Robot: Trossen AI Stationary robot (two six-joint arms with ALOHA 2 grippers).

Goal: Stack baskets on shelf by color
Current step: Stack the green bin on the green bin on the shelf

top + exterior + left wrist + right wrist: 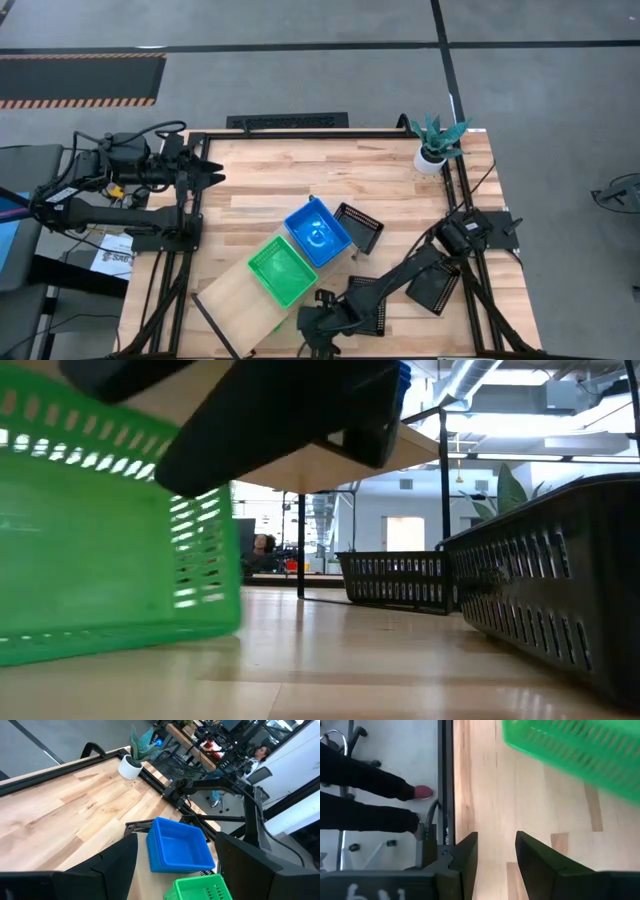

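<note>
An overhead view of a slatted wooden tabletop (300, 180) with two dark robot arms. At the far left edge the left hand (215, 172) waits with its fingers partly open, pointing across the wood and holding nothing.

Moving right, the shelf (235, 295) — a pale plank on a thin black frame — runs diagonally near the front edge. On it sit a green basket (282, 270) and, just beside it on the far side, a blue basket (318, 233); each looks like a stack, though how many are nested cannot be told.

Next comes the right hand (312, 322), low at the front edge close by the green basket. Its wrist view shows its fingers partly apart with only bare wood between them, so it grasps nothing.

Further right, black baskets lie on the tabletop: one beside the blue basket (359, 228), one partly under the right arm (375, 305), one near the right edge (434, 289). A potted plant (434, 143) stands at the far right corner.

Judging by this, green and blue are placed and black remains. The next move calls for the right hand to swing over to a black basket, grip its rim and carry it to the free stretch of shelf.
</note>
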